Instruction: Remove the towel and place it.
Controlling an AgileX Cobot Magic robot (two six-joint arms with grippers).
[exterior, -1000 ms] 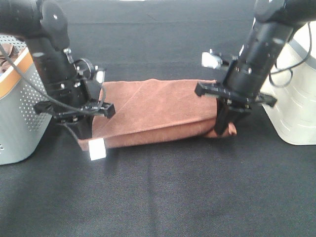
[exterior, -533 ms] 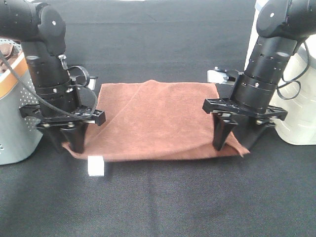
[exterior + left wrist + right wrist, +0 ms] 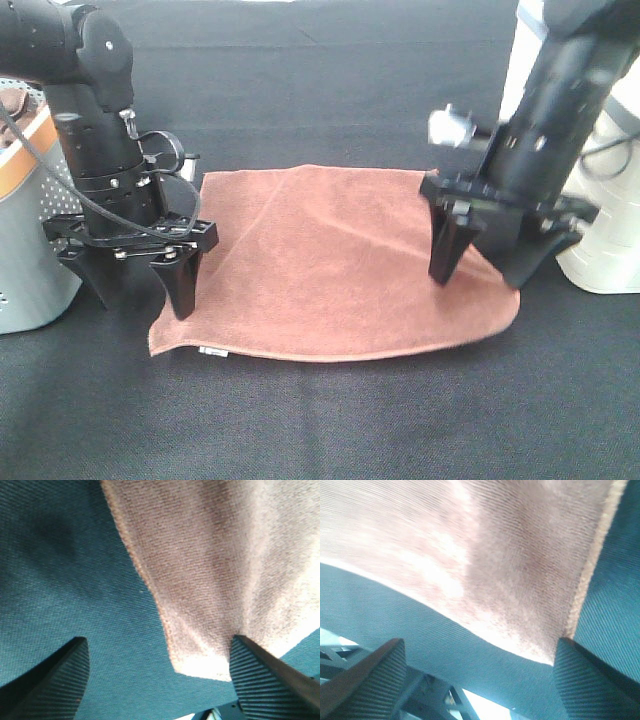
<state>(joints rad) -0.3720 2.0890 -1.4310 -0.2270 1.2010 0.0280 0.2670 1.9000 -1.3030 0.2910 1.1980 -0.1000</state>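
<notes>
Brown towel (image 3: 330,265) lies flat — grey basket (image 3: 30,275) left, white container (image 3: 612,268) right.

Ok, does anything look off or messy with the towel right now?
Nothing much. The towel lies spread flat on the table, slightly askew: its front edge bows outward toward the right corner, and a faint diagonal crease crosses it. The left gripper and right gripper are both open at its front corners, holding nothing.

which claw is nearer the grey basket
Left. The left claw hangs right beside the basket, at the left edge of the towel; the right claw is across the towel, by the white bin.
</notes>
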